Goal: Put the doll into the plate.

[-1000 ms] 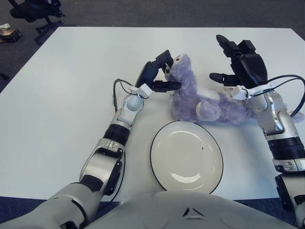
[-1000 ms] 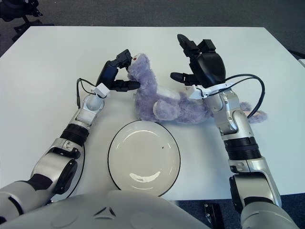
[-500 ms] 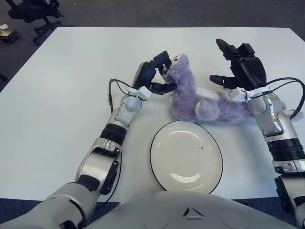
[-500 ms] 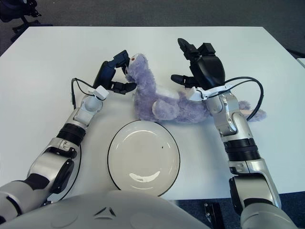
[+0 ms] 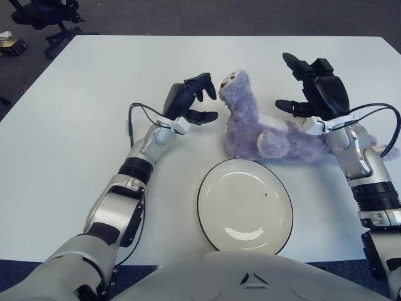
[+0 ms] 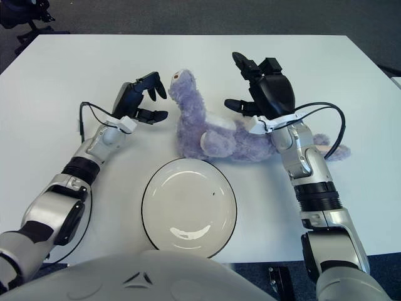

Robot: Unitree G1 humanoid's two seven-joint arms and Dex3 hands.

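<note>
**Both hands flank the doll, neither gripping**

Nearest the robot, the plate [image 5: 245, 205] sits on the white table [image 5: 75, 125], toward the body from both hands and roughly midway between them; it holds nothing. Just beyond its far rim lies the purple plush doll [image 5: 263, 128], slumped on the table with its head raised on the left and its body trailing off to the right.

The left hand [image 5: 188, 103] shows just left of the doll's head, fingers spread and curved, with a clear gap of table between its fingertips and the plush. The right hand [image 5: 316, 94] shows above the doll's back half, fingers [image 6: 241, 61] fanned wide and pinching nothing; whether its palm touches the fur cannot be told.

The step in hand looks like drawing the left hand back from the doll. A new grasp would go best if both hands close inward together, left on the head or neck, right on the torso, so the soft body does not sag or fold. Then a short lift toward the robot should clear the rim before lowering the doll centrally.
</note>
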